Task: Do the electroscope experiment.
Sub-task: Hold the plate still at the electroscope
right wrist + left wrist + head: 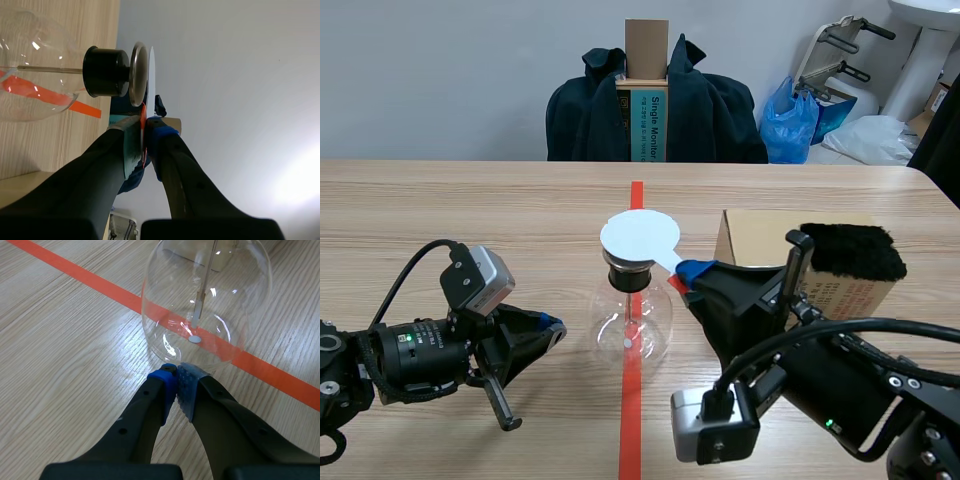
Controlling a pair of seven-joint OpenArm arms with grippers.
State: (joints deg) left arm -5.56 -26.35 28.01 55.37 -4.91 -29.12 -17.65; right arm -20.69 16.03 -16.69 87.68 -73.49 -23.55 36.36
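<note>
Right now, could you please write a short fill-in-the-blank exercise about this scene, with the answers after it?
1. The right gripper holds a ____ disc over the top of the glass flask.
2. The left gripper, low beside the flask's base, has its fingers ____.
3. The flask stands on a tape line whose colour is ____.
4. On the cardboard box lies a pad of ____ fur.

Missing words: white; shut; orange-red; black.

White disc [152, 70] in right tool [145, 127] — just above electroscope plate [138, 75]
</note>
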